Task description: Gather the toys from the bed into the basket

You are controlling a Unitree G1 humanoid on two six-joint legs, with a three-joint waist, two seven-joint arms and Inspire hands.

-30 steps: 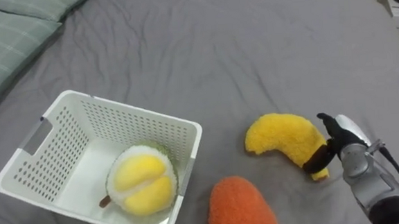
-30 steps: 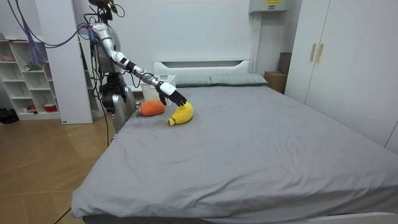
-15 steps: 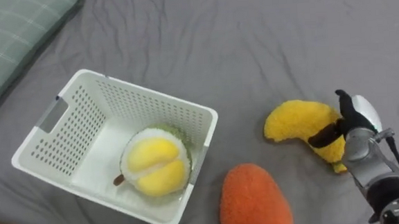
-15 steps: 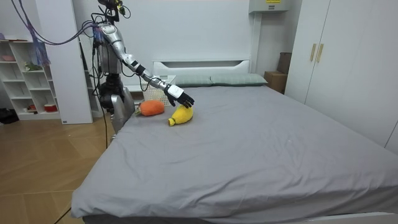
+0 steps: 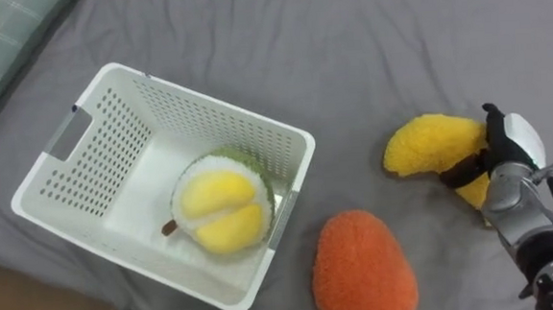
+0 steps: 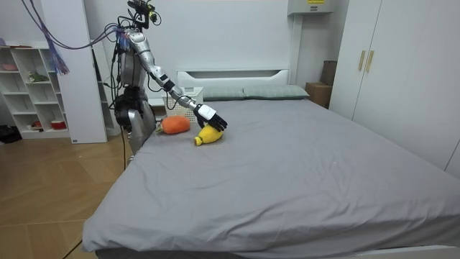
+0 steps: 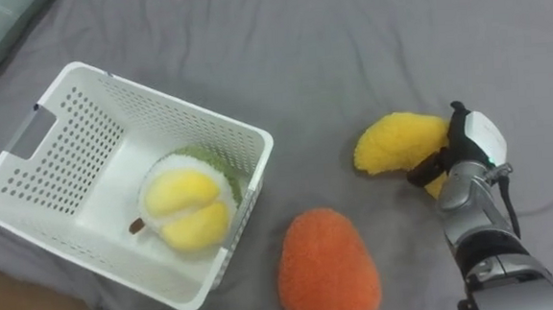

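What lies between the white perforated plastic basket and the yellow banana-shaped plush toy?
Only bare grey bedsheet, in the left eye view; the orange rounded plush toy lies nearer the robot, beside that stretch.

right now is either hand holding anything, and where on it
Neither; the right hand is over the yellow plush toy near its right end, fingers open.

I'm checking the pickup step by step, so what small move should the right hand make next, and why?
Probably closing the fingers. The right hand seems to have its fingers open over the yellow plush toy, which lies on the grey bed. Gripping the toy would let it travel left to the white basket, which has room beside the round plush inside.
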